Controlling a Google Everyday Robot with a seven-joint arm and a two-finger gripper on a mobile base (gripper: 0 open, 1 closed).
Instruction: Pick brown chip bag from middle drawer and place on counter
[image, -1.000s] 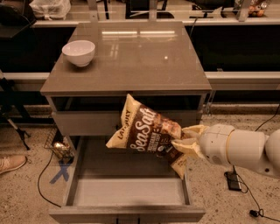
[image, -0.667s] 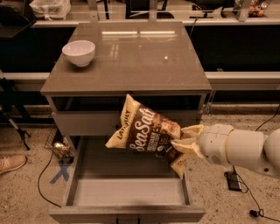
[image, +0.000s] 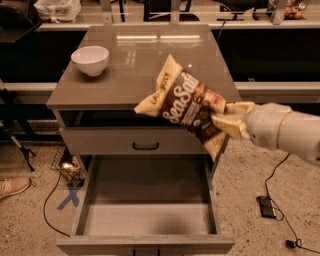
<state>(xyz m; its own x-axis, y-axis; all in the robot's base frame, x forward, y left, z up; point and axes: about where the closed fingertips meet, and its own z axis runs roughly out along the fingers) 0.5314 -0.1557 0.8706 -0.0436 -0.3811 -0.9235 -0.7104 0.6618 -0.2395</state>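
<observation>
- Camera view shows the gripper (image: 227, 122) at the right of the cabinet, about level with the front edge of the counter (image: 135, 65).
- Its jaws are clamped on the lower right end of the brown chip bag (image: 182, 102), which hangs in the air, tilted, with the upper left corner over the front part of the counter.
- Compared with one second ago, the bag and the gripper are higher: before, the bag was in front of the drawer fronts, now it reaches above the counter edge.
- The middle drawer (image: 150, 220) stands pulled out and its pale floor is bare, so I judge the picking part is done.
- What remains, I think, is to carry the bag further over the counter and let it go, away from the white bowl (image: 90, 59) at the back left.
</observation>
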